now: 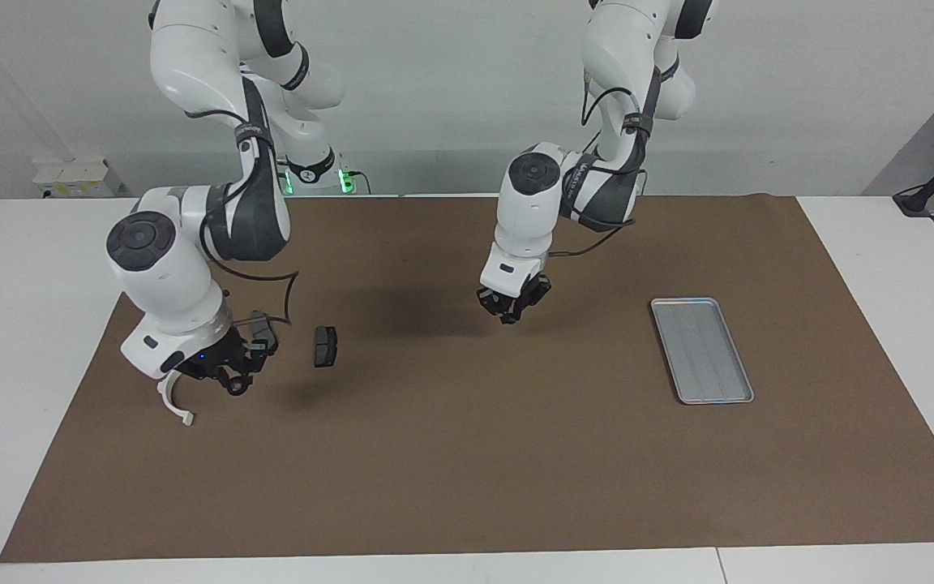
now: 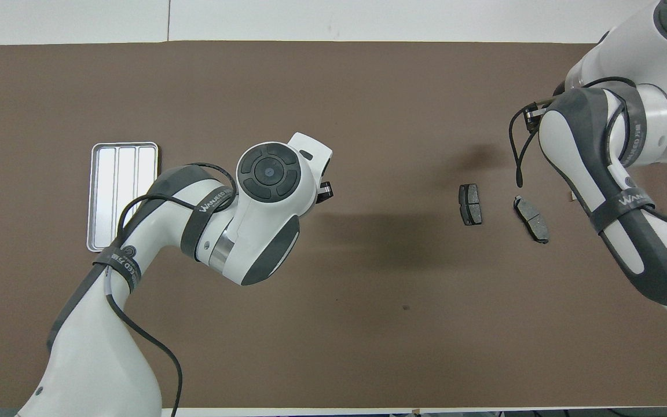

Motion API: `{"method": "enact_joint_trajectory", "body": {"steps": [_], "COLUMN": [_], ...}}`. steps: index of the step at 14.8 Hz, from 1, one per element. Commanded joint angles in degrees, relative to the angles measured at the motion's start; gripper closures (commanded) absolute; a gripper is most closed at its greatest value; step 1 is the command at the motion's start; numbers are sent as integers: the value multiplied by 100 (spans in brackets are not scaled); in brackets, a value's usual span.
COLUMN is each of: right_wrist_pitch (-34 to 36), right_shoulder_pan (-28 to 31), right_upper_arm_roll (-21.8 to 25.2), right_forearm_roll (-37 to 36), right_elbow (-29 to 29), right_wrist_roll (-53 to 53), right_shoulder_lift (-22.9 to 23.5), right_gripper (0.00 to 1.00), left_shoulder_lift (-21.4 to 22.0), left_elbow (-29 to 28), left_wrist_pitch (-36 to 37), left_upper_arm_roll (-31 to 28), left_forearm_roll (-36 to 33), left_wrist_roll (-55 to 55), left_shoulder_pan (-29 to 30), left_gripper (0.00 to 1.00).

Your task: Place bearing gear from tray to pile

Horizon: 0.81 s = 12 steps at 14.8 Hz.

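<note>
The silver tray lies bare at the left arm's end of the mat; it also shows in the overhead view. I see no bearing gear in it or clearly anywhere. The pile is at the right arm's end: a white arc bracket, one dark brake pad, and a second brake pad partly hidden in the facing view. My right gripper is in the air beside the pile, on the facing camera's side of the pads. My left gripper hangs above the middle of the mat.
A brown mat covers most of the white table. The right arm's elbow and forearm hide the bracket in the overhead view.
</note>
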<state>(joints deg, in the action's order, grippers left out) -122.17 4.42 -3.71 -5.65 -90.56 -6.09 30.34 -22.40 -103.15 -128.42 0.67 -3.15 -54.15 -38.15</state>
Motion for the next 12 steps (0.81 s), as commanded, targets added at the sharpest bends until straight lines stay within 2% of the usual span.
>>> {"method": "enact_joint_trajectory", "body": {"steps": [1, 8, 9, 10, 11, 12], "right_wrist_pitch": [-350, -606, -606, -606, -606, -589], "right_shoulder_pan": [112, 121, 112, 112, 112, 112], "right_upper_arm_roll": [-86, -86, -86, -86, -86, -86], "right_forearm_roll": [29, 37, 38, 38, 38, 38], "right_elbow": [-41, -111, -111, -111, -111, -102], "right_wrist_roll": [-164, -155, -147, -138, -129, -138], "right_shoulder_lift": [208, 332, 332, 332, 324, 306], "right_gripper": [100, 100, 73, 34, 1, 0], "left_shoulder_lift": [-63, -28, -19, -10, -10, -10], "left_elbow": [-91, -644, -723, -759, -759, -750], "left_wrist_pitch": [-261, -736, -824, -842, -842, -833], "left_upper_arm_roll": [-93, -102, -102, -102, -102, -102], "left_forearm_roll": [-239, -283, -326, -327, -327, -327], "left_wrist_roll": [-385, -562, -571, -562, -562, -553], "left_shoulder_pan": [-237, -325, -333, -342, -342, -342], "left_gripper": [100, 100, 100, 100, 100, 100]}}
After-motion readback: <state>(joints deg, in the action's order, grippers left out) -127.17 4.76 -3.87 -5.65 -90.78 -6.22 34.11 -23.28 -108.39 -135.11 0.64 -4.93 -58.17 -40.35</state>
